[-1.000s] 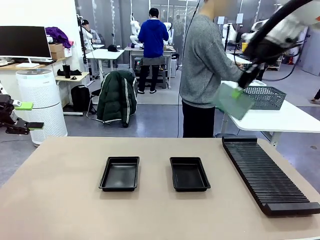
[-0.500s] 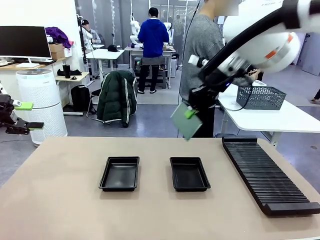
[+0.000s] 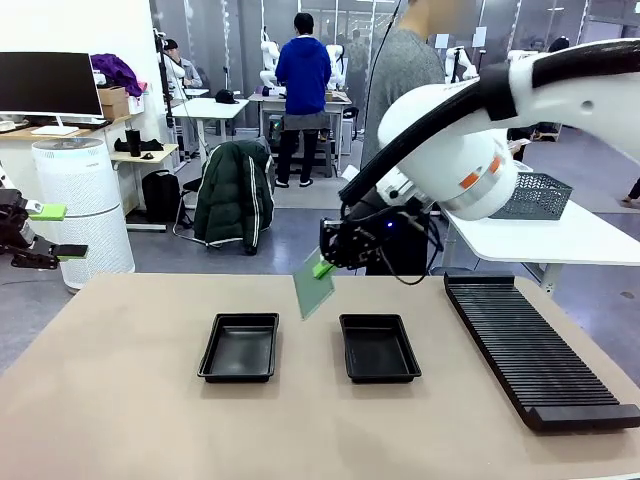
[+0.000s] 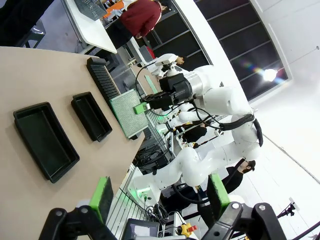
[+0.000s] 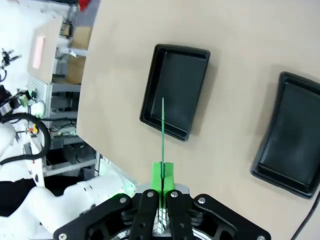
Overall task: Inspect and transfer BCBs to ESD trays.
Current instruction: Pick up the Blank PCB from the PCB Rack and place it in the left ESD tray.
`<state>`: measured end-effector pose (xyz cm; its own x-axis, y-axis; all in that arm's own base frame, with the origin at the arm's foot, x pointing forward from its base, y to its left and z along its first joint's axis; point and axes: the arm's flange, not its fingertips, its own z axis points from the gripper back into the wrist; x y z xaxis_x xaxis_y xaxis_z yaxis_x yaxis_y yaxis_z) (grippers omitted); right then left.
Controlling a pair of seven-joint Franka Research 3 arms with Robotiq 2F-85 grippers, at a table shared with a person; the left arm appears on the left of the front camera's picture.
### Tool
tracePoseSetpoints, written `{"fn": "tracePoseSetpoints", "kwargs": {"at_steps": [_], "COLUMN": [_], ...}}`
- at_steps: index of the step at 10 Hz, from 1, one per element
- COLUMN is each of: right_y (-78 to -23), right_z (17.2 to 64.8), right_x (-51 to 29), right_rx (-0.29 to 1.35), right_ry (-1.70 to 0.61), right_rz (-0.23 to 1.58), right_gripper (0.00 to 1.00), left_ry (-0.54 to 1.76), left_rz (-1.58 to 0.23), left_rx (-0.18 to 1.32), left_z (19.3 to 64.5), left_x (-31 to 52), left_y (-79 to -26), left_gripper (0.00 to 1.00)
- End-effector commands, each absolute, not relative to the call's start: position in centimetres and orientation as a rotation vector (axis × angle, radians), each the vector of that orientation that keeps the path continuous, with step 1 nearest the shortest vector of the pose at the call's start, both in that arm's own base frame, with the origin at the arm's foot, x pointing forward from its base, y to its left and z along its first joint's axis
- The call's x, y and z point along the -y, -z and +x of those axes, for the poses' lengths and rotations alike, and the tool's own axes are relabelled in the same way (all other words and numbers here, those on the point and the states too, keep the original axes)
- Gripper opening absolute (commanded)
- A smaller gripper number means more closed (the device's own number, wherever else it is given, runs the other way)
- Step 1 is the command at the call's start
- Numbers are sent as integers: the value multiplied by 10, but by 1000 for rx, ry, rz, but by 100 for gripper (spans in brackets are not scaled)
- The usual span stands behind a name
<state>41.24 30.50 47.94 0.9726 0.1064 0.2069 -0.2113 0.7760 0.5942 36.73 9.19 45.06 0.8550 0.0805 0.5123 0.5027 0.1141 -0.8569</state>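
Tan table [image 3: 120, 400], right jaws pinching BCB [image 3: 314, 285] above ESD trays [image 3: 240, 378], left jaws spread

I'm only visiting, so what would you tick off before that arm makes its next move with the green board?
1. Right jaws shut on the green board: ok.
2. Board lying flat for setting down: not ok, it hangs on edge.
3. Left tray empty: ok.
4. Right tray empty: ok.
5. Board lined up over one tray: cannot tell.
6. Left jaws open and off at the table edge, away from the trays: ok.
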Motion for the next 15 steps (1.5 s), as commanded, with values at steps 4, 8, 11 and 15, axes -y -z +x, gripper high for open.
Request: {"fn": "tracePoseSetpoints", "kwargs": {"at_steps": [4, 8, 11, 15], "right_y": [-430, -375, -351, -324], "right_z": [409, 423, 439, 464], "right_x": [-356, -374, -393, -408], "right_rx": [177, 142, 124, 114], "right_ry": [-27, 26, -36, -30], "right_rz": [740, 799, 824, 828], "right_gripper": [2, 2, 2, 2], "left_ry": [320, 320, 320, 320], "left_rz": [-1444, -1444, -1444, -1444], "left_rx": [498, 498, 498, 498], "left_z": [367, 367, 367, 367], "left_x": [-93, -93, -93, -93], "left_y": [-452, -452, -452, -452], "left_gripper": [100, 100, 100, 100]}}
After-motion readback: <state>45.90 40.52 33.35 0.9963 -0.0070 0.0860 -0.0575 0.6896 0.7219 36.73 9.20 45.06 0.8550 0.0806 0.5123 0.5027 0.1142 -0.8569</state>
